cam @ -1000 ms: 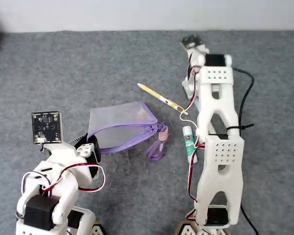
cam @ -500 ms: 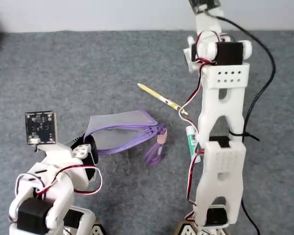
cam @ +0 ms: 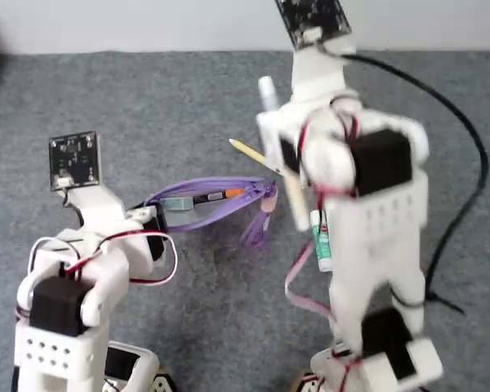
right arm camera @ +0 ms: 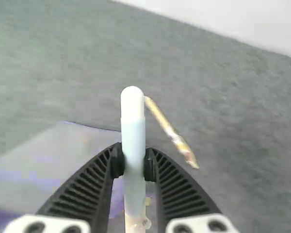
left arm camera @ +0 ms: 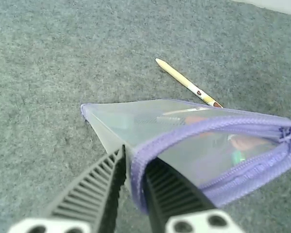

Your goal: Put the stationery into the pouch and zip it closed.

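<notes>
Raised white marker (right arm camera: 132, 116) over table (cam: 147, 98) centre, clamped in right gripper (right arm camera: 133, 153) — hoisted pouch (left arm camera: 184, 141) rim, pinched in left gripper (left arm camera: 134, 158), mouth open. Ready for drop-in; pencil (cam: 247, 149) still out.

No readable text, labels or numbers.

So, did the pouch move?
Yes. The pouch has tipped up in the left tool, and its zip end now sits nearer the pencil.

Table (cam: 106, 90) is overlooked from up high; pouch (left arm camera: 150, 121) and yellow pencil (right arm camera: 167, 128) are caught close-up by both wrist cams.
</notes>
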